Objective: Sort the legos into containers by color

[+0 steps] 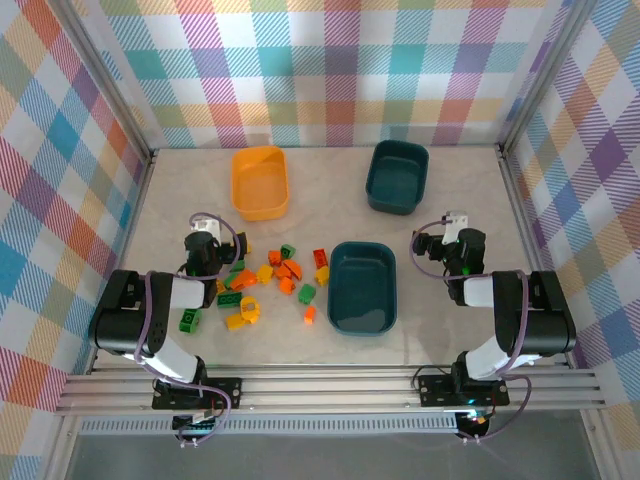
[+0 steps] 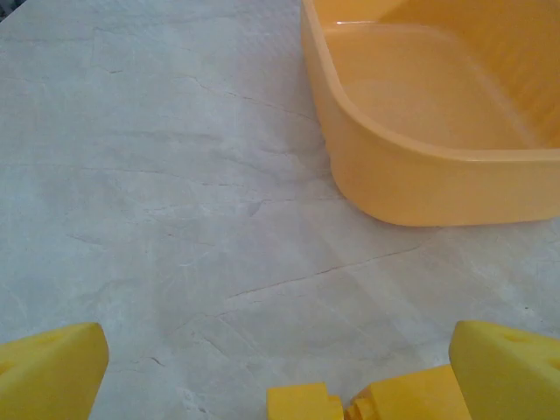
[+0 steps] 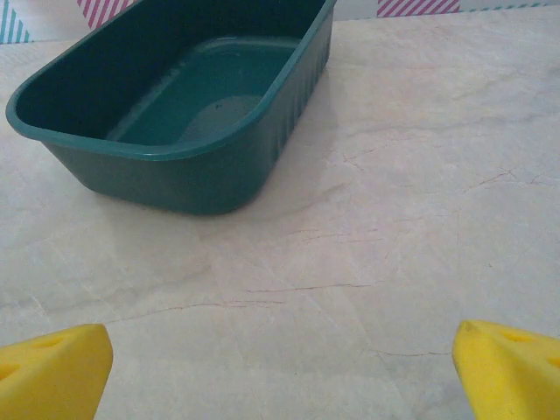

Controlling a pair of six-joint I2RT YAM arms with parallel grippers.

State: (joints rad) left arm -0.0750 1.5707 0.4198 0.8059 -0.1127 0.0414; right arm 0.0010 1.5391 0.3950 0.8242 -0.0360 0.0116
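Three bins: 1 yellow-orange bin (image 1: pixel 260 182) by the far edge of the surface (image 1: pixel 470 210), left of the middle; 1 far teal bin (image 1: pixel 397 176) by that same edge, more to the right; 1 near teal bin (image 1: pixel 362 288) around the middle. All 3 look bare inside.
Pile: legos (image 1: pixel 270 278) in green, yellow & orange-red, lying on the surface just left of the near teal bin. None in a bin yet.
Left end effector (image 2: pixel 276 363): wide, holds nothing. Sits low at the left side of the pile, facing the yellow-orange bin. A yellow lego (image 2: pixel 297 404) lies just ahead, btw its fingers (image 2: pixel 52 367).
Right end effector (image 3: pixel 280 367): wide, holds nothing. Close to the right edge, well apart from the pile.
Step now: prob. the 1st pick, by the left arm, since it is nearest.
How to do it well: take 1 lego at a time, from the rim of the pile. Come straight down, squeeze 2 flat sides, lift up before moving so no other lego gets pushed. Let go low in the bin. Yellow goes w/ the yellow-orange bin; keep 1 teal bin per other color.
Writing: none I can read.
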